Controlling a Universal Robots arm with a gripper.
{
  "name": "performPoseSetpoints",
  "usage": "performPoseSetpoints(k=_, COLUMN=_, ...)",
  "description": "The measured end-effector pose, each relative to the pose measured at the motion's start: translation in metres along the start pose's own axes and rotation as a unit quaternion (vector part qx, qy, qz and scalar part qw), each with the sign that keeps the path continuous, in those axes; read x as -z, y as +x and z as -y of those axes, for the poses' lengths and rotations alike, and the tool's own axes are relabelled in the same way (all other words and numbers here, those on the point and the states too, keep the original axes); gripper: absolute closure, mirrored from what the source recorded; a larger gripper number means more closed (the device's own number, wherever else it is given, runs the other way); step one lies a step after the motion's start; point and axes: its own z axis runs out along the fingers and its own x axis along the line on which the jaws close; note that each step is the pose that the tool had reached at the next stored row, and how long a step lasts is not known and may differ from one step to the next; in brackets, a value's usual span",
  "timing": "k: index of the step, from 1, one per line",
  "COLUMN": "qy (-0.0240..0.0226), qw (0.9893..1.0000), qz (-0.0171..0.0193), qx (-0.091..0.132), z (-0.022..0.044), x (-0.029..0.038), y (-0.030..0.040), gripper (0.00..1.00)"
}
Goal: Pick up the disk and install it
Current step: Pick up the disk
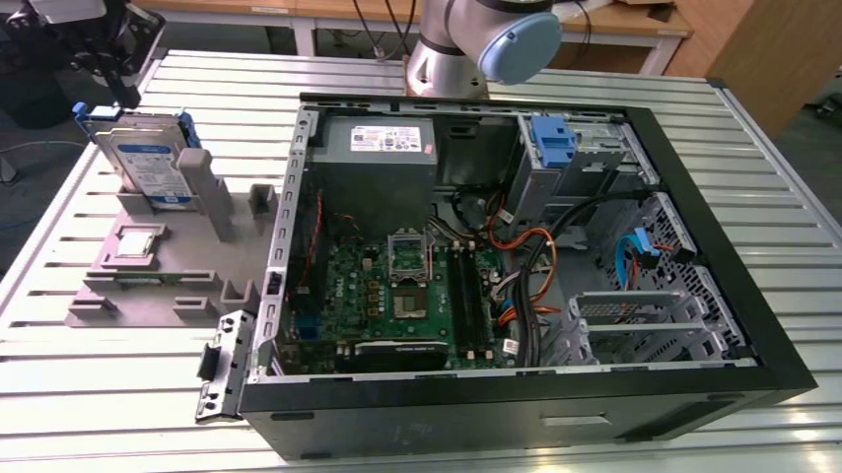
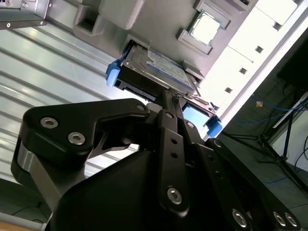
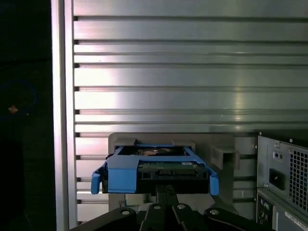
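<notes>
I count one disk [image 1: 142, 163] at the far left of the one slatted table [image 1: 79, 394]. One small square chip [image 1: 138, 243] sits nearer me, and both are on a single grey holder [image 1: 197, 286]. To the right there is one open computer case [image 1: 526, 404], holding one grey power box [image 1: 388, 148], one green board [image 1: 394, 296] and one blue bracket [image 1: 553, 138] at its far side. I'm driving one arm [image 1: 480, 39] with one gripper [image 2: 169, 98].

Under me: desk [image 1: 118, 394] of ribbed silver metal slats, bright glare across them in the first wrist view | behind it: wooden-topped bench [image 1: 632, 22] on white legs | exterior view's right: wooden panel [image 1: 770, 49] | floor [image 1: 20, 197] dark beside my desk | second wrist view: tripod-like stand [image 2: 263, 140] on it
</notes>
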Motion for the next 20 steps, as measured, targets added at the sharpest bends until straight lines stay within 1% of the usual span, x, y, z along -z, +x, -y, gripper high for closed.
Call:
performPoseSetpoints(k=3, qy=-0.0003, qw=0.9998, qz=0.0006, qx=0.019, z=0.0000, x=-0.0001, y=0.0000, gripper=0.89)
performPoseSetpoints(k=5, qy=-0.0006, qw=0.9995, qz=0.0012, qx=0.032, z=0.0000, x=-0.0002, y=0.0000, gripper=0.89)
performPoseSetpoints(k=7, qy=-0.0008, qw=0.9989, qz=0.0018, qx=0.047, z=0.0000, x=-0.0004, y=0.0000, gripper=0.89)
performPoseSetpoints(k=9, qy=-0.0011, qw=0.9979, qz=0.0024, qx=0.065, z=0.0000, x=-0.0005, y=0.0000, gripper=0.89)
performPoseSetpoints(k=12, qy=-0.0016, qw=0.9958, qz=0.0034, qx=0.091, z=0.0000, x=-0.0007, y=0.0000, gripper=0.89)
performPoseSetpoints(k=14, qy=-0.0019, qw=0.9942, qz=0.0041, qx=0.108, z=-0.0001, x=-0.0008, y=0.0000, gripper=0.89)
performPoseSetpoints(k=17, qy=-0.0024, qw=0.9910, qz=0.0051, qx=0.134, z=-0.0001, x=-0.0010, y=0.0000, gripper=0.89)
performPoseSetpoints(k=20, qy=-0.0029, qw=0.9874, qz=0.0060, qx=0.158, z=-0.0001, x=-0.0011, y=0.0000, gripper=0.89)
